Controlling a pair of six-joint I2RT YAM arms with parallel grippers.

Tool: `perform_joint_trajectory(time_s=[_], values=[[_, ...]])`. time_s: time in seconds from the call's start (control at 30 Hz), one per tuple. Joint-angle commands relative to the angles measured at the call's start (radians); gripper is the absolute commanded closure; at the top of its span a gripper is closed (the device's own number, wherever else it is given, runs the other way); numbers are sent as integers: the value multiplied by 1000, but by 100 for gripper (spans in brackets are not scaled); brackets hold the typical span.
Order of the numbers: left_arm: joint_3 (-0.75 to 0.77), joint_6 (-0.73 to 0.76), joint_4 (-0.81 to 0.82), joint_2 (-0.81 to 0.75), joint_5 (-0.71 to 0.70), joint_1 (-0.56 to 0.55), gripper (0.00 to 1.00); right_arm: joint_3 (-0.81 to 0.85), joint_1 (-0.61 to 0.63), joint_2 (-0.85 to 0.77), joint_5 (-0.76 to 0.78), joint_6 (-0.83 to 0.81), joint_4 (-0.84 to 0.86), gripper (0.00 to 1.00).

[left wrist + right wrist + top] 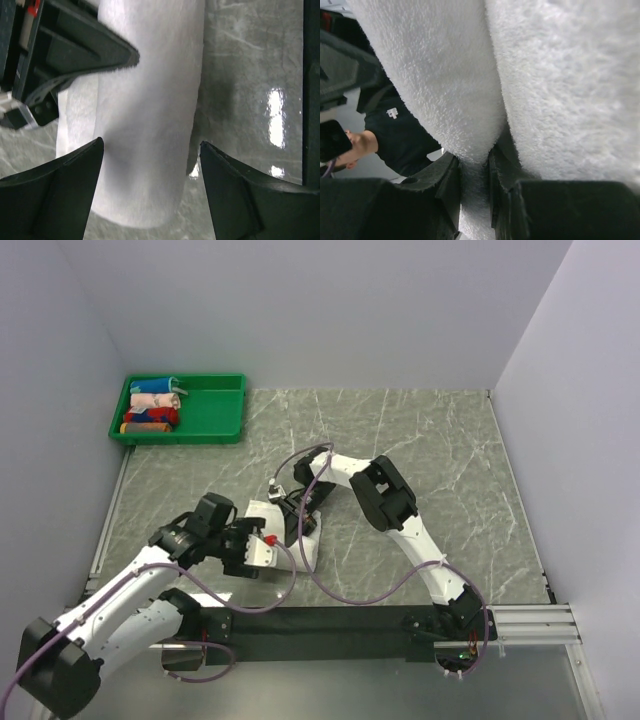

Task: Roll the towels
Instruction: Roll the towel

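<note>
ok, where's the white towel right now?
In the top view the white towel is near table centre, slightly left; the right pincer pinches a fold, the open left pincer straddles it.

- Towel (308,548) lies on the table (450,460), near middle.
- Tray (215,410) sits at the far left corner; cloths (153,408) lie in its left end.
- Left gripper (151,150) is open over the towel, right gripper (474,175) pinching a fold of it.

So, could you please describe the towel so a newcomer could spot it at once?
On the grey marble table, left of centre towards the near edge, lies the white towel, loosely folded. It is plain white and bulky, unlike the small colourful rolled cloths in the green tray at the far left corner.
</note>
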Motion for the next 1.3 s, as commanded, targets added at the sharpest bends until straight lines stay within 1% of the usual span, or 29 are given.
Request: perform_joint_trajectory(time_s=[0.0, 0.13, 0.2, 0.23, 0.27, 0.3, 0.33, 0.37, 0.4, 0.43, 0.47, 0.5, 0.53, 0.57, 0.6, 0.63, 0.7, 0.8, 0.83, 0.9, 0.93, 1.0, 1.03, 1.07, 1.1, 1.13, 1.2, 1.23, 1.27], values=[[-9, -59, 140, 55, -53, -61, 18, -56, 10, 62, 346, -20, 160, 100], [-28, -68, 206, 130, -80, -101, 18, -79, 8, 39, 376, -12, 201, 100], [-38, -55, 208, 166, -97, -113, 23, -90, 10, 22, 387, -3, 213, 100], [-35, -52, 197, 179, -103, -121, 31, -87, 8, 11, 392, -3, 212, 100], [-29, -49, 150, 204, -106, -122, 39, -87, 8, 2, 413, 3, 213, 100], [-8, -27, 105, 219, -110, -123, 49, -90, 4, -8, 418, 24, 222, 97], [3, -33, 76, 233, -116, -123, 67, -98, 1, -28, 415, 28, 227, 93], [14, -38, 9, 265, -117, -123, 72, -118, -4, -77, 416, 34, 236, 87], [29, -38, -22, 281, -119, -123, 76, -125, -13, -105, 424, 48, 258, 78], [34, -39, -45, 294, -113, -121, 82, -132, -16, -134, 439, 49, 265, 73], [37, -38, -70, 317, -110, -123, 84, -135, -16, -183, 459, 52, 272, 69], [44, -41, -105, 327, -100, -123, 85, -132, -24, -205, 518, 66, 288, 64], [51, -50, -119, 334, -82, -123, 89, -130, -30, -251, 552, 74, 299, 64], [60, -53, -134, 360, -71, -123, 90, -141, -41, -280, 585, 98, 317, 63], [90, -65, -171, 374, -61, -123, 92, -156, -56, -315, 620, 109, 378, 59], [107, -81, -183, 406, -35, -121, 94, -170, -96, -378, 626, 112, 400, 55], [156, -96, -216, 439, -10, -121, 95, -172, -133, -427, 648, 115, 429, 48], [212, -136, -253, 508, 10, -119, 96, -136, -202, -507, 701, 109, 434, 47], [225, -147, -269, 544, 15, -113, 94, -132, -247, -556, 711, 109, 433, 47], [274, -179, -285, 589, 47, -97, 93, -141, -295, -614, 706, 106, 433, 47], [293, -188, -305, 644, 62, -75, 92, -174, -346, -681, 703, 104, 436, 47], [353, -215, -314, 705, 85, -49, 92, -225, -389, -754, 706, 89, 448, 47], [374, -217, -322, 779, 85, -22, 92, -297, -406, -833, 717, 88, 465, 47], [423, -213, -344, 816, 87, -5, 92, -343, -439, -879, 741, 95, 488, 47], [452, -199, -358, 857, 94, 15, 91, -392, -453, -925, 755, 101, 547, 47], [518, -190, -375, 936, 104, 52, 92, -480, -466, -1017, 767, 103, 574, 47], [590, -167, -432, 1018, 127, 98, 92, -547, -477, -1128, 813, 82, 597, 47], [629, -161, -452, 1093, 130, 111, 91, -594, -475, -1157, 817, 68, 592, 47], [697, -154, -464, 1127, 134, 121, 91, -616, -473, -1185, 815, 46, 585, 46]])
